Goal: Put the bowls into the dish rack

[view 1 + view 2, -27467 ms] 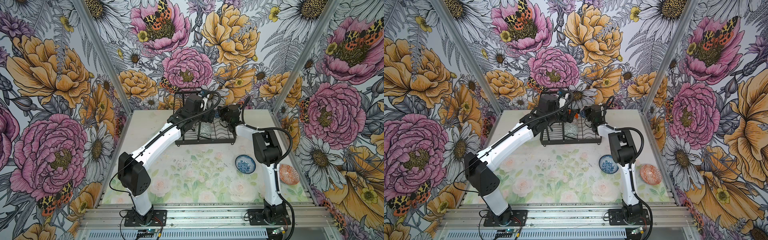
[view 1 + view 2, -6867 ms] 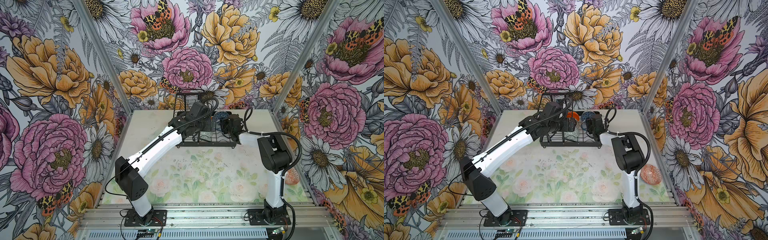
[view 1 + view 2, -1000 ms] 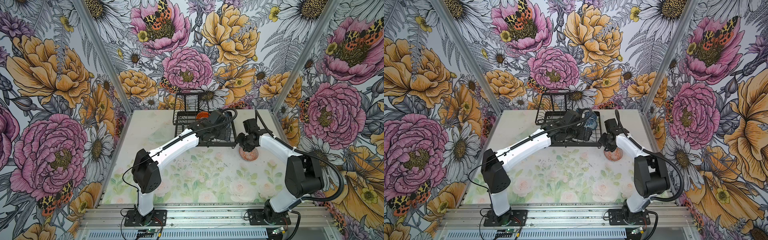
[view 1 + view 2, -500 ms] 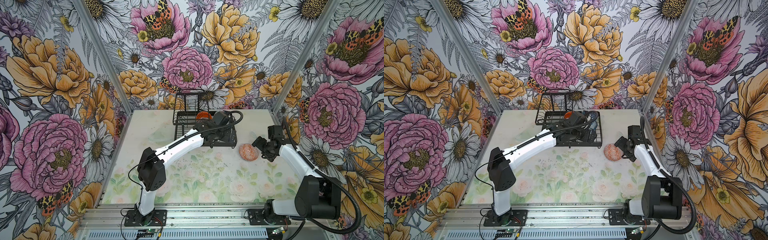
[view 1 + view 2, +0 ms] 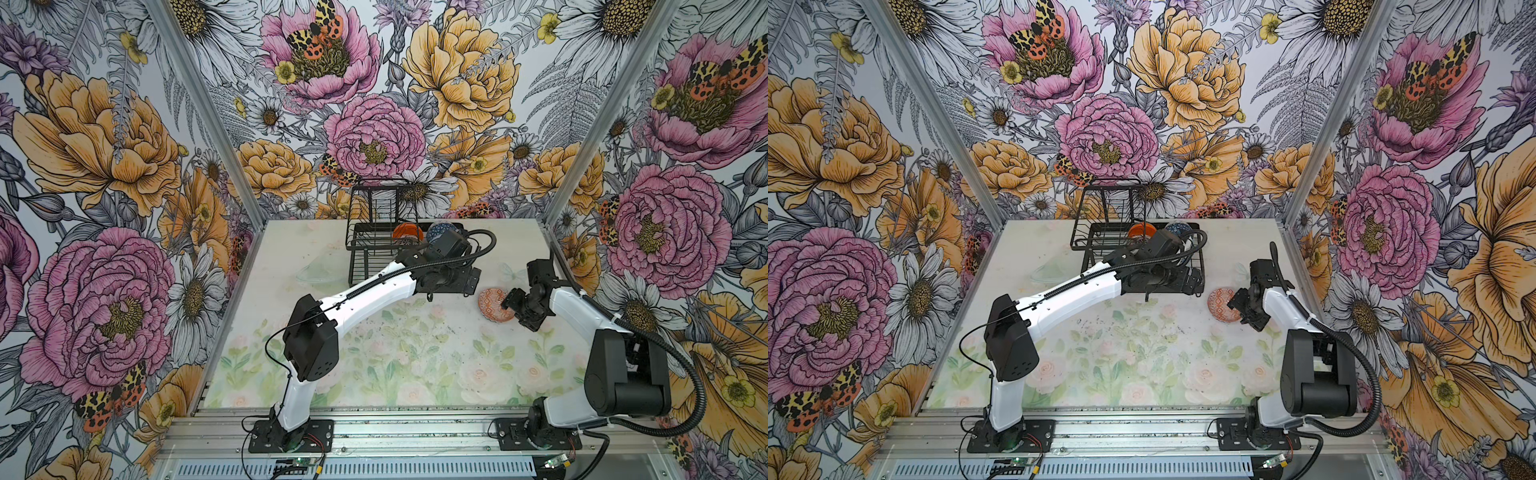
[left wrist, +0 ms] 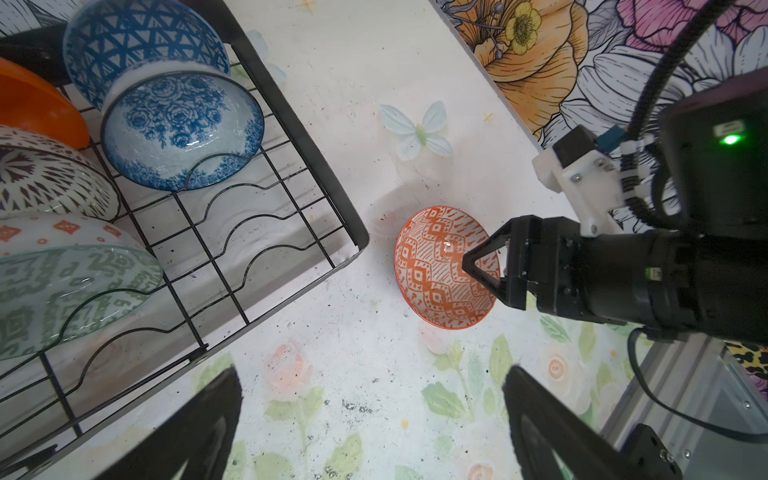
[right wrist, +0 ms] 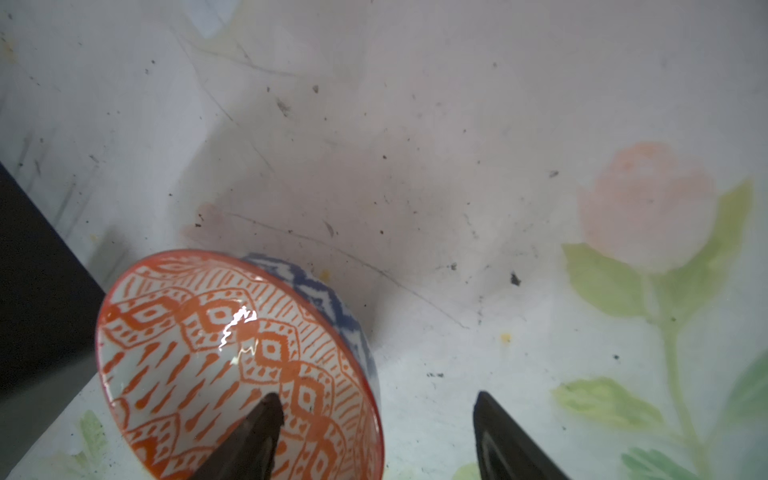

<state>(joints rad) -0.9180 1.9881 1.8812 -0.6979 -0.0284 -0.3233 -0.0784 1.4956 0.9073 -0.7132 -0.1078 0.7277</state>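
- Half a second back the right hand [image 7: 376,397] stood just off the red-patterned bowl [image 5: 490,304], at its 3 o'clock. Now it has closed in, and one finger [image 7: 249,444] reaches over the rim into the bowl.
- The bowl itself has not shifted. It sits on the counter [image 5: 415,353], in both top views at 4 o'clock just off the near right corner of the dish rack [image 5: 365,249].
- The right hand is parted and grips nothing. In the right wrist view its fingers stand astride the rim, one over the inside, the other clear of the outer wall.
- The left hand [image 6: 370,436] is spread wide and empty over the counter by that same rack corner. It is at 9 o'clock of the bowl, near but apart, much as before.
- Other bowls stand in the rack, the blue flowered bowl [image 6: 178,129] among them.
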